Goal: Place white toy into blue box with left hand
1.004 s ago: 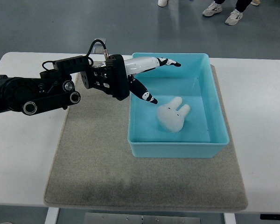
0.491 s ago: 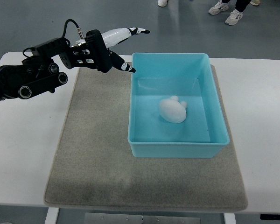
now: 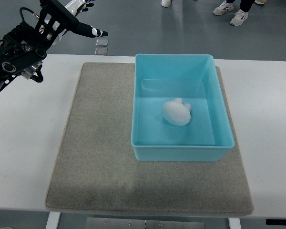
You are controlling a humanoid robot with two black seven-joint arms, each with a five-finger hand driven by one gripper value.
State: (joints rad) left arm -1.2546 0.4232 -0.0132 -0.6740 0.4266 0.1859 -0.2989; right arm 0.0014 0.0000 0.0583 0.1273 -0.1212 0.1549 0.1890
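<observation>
Fingers (image 3: 93, 32) of the left hand (image 3: 69, 19) are spread and hold nothing, high at the far left corner. White toy (image 3: 176, 112) lies inside the blue box (image 3: 181, 152). For retreating well, keep the arm away from the bench (image 3: 24, 143).

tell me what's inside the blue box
One white toy lies on the floor of the blue box, near the middle, with two short ears pointing to the far right. The toy's underside is hidden. Nothing else shows inside.
</observation>
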